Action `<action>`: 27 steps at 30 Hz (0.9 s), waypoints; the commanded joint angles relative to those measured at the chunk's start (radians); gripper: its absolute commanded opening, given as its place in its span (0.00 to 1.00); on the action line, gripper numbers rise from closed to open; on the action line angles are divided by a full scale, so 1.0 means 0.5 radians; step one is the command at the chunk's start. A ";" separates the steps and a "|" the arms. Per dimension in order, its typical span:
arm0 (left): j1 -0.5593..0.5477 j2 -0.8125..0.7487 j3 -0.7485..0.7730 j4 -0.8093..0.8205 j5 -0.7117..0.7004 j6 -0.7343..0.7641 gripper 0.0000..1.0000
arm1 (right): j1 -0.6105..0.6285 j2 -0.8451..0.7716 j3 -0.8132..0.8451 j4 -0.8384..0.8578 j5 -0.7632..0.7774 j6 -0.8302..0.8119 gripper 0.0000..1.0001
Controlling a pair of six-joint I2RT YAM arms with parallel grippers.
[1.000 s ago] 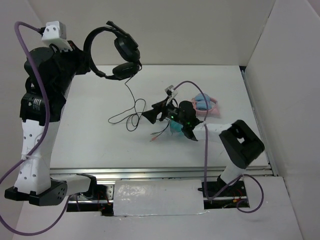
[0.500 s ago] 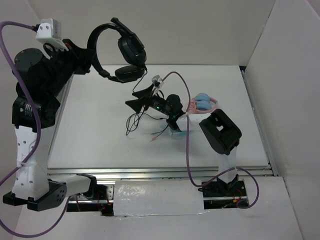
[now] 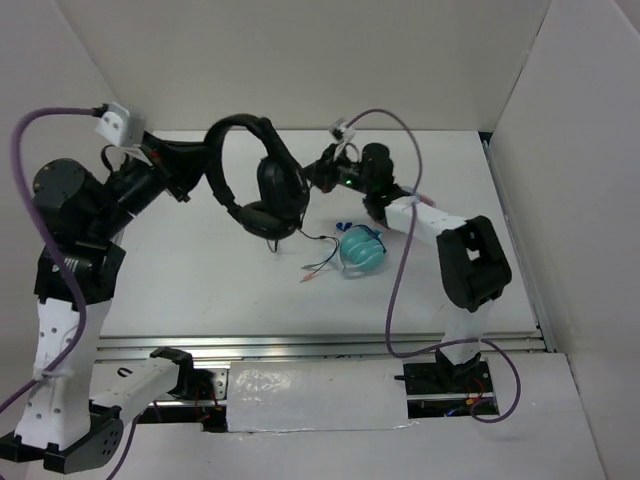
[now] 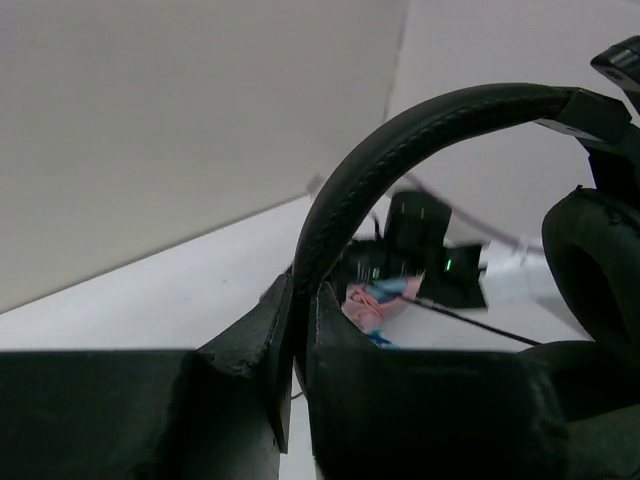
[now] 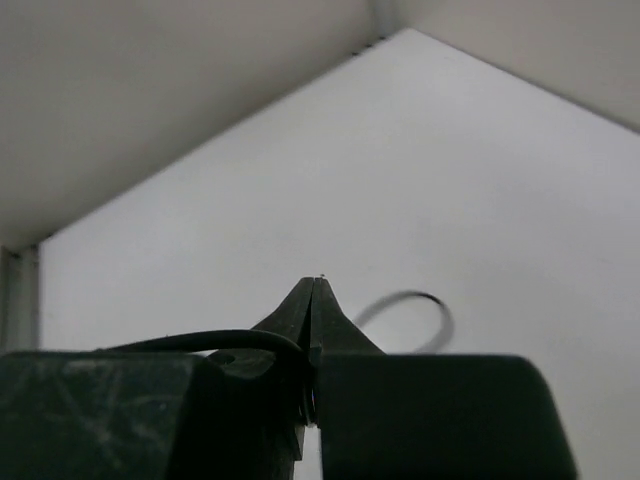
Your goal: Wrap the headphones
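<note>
Right wrist: right gripper point(image 5: 315, 300), spread a second ago, now pinches the cable point(image 5: 200, 340) at the table's twelve o'clock; left gripper point(image 4: 297, 310) clamps the headband point(image 4: 420, 115), so winding can likely start.

Over the counter's point(image 3: 180, 285) middle, the headphones point(image 3: 280, 188) hang between my left pincer point(image 3: 205, 168) and right pincer point(image 3: 315, 175); another headset point(image 3: 360, 250) lies toward the near edge.

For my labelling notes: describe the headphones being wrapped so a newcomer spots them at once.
Over the white table, follow the left arm inward. The left gripper has its jaws shut on the headband of the black headphones; the teal headphones beside them lie ungripped.
</note>
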 commanded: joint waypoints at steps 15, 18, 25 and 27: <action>-0.721 0.134 -0.586 0.133 -0.101 0.828 0.00 | -0.279 -0.544 1.027 -2.174 0.961 -1.768 0.00; -0.939 0.235 -0.592 0.084 -0.530 0.855 0.00 | -0.212 -0.507 1.157 -2.242 1.127 -1.781 0.00; -1.133 0.554 -0.531 -0.070 -1.368 0.632 0.00 | 0.022 -0.650 1.038 -2.172 1.439 -1.726 0.00; -1.105 0.585 -0.522 -0.073 -1.472 0.537 0.00 | 0.116 -0.700 0.934 -2.092 1.581 -1.723 0.00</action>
